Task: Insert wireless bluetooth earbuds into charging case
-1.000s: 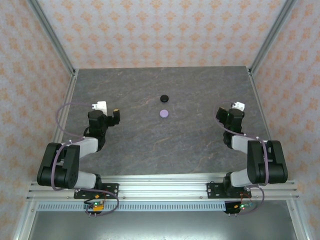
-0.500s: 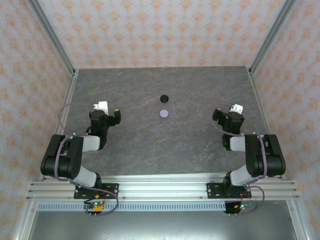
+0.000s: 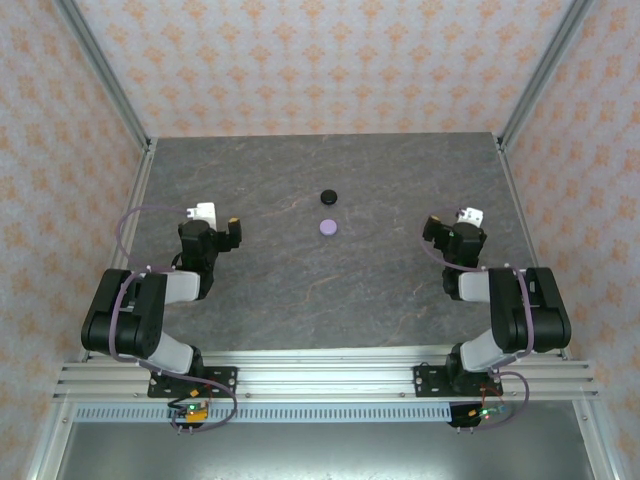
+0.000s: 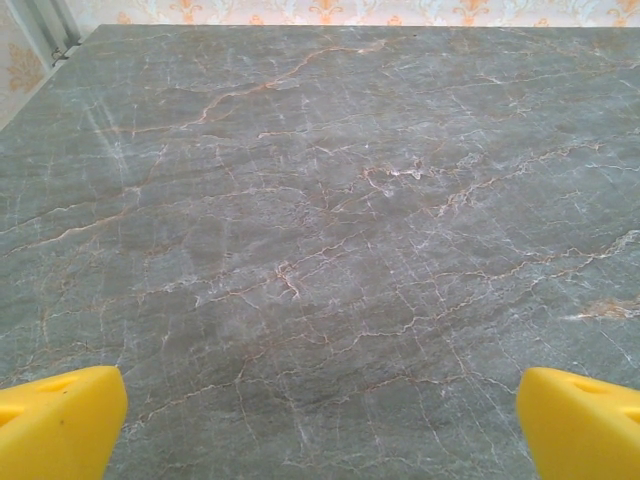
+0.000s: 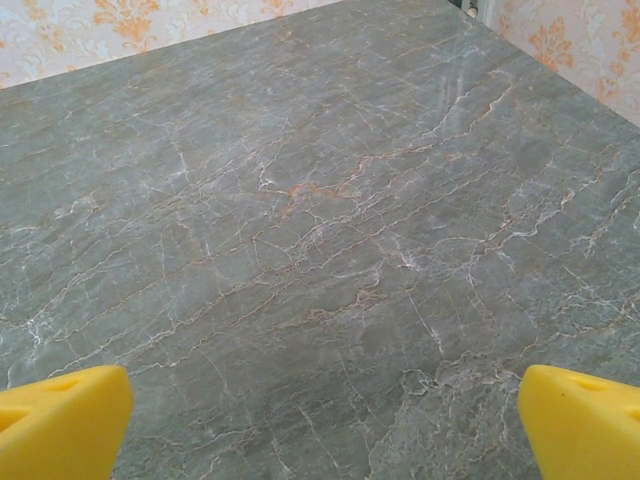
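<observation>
A round black puck (image 3: 329, 196) and a round lilac puck (image 3: 328, 227) lie close together near the middle of the dark marble table (image 3: 320, 290). I cannot tell whether either is the charging case. The earbuds are out of view. My left gripper (image 3: 222, 232) (image 4: 320, 425) hangs low at the left, well apart from the pucks. It is open, its yellow fingertips (image 4: 55, 420) wide with bare table between them. My right gripper (image 3: 440, 232) (image 5: 325, 425) is at the right, likewise open over bare table, with its fingertips (image 5: 580, 420) spread.
Both arms are folded back close to their bases at the near rail (image 3: 320, 375). Patterned walls and metal posts (image 3: 105, 75) close in the table on three sides.
Both arms have kept much the same fold. The right gripper's jaws have spread wider. The pucks have not moved.
</observation>
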Action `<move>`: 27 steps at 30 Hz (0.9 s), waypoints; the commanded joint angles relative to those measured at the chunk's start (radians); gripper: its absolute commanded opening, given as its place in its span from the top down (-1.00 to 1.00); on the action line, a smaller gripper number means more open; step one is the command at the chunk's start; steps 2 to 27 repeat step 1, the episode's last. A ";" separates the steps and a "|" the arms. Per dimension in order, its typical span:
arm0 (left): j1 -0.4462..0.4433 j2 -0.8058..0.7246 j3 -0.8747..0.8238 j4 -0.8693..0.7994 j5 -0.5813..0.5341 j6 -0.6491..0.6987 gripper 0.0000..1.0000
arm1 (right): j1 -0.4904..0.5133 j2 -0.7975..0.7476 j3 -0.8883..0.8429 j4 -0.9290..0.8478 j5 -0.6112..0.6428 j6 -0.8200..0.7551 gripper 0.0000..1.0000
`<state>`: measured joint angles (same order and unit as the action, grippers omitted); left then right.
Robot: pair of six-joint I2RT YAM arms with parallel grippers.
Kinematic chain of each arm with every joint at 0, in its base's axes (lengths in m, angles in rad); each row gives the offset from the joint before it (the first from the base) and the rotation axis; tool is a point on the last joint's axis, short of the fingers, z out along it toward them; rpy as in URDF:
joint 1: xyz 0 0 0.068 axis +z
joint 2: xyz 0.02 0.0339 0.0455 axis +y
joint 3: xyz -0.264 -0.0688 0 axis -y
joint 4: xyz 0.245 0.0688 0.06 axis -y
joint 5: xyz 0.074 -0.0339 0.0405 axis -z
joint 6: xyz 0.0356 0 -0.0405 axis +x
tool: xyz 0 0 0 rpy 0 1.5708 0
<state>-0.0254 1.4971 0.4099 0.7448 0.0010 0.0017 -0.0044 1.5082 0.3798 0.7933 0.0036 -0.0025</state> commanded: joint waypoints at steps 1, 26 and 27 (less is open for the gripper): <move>0.000 -0.001 0.020 -0.009 -0.027 0.014 -1.00 | 0.004 0.002 0.014 0.012 0.006 -0.017 -0.98; 0.000 -0.001 0.020 -0.009 -0.027 0.014 -1.00 | 0.004 0.002 0.014 0.012 0.006 -0.017 -0.98; 0.000 -0.001 0.020 -0.009 -0.027 0.014 -1.00 | 0.004 0.002 0.014 0.012 0.006 -0.017 -0.98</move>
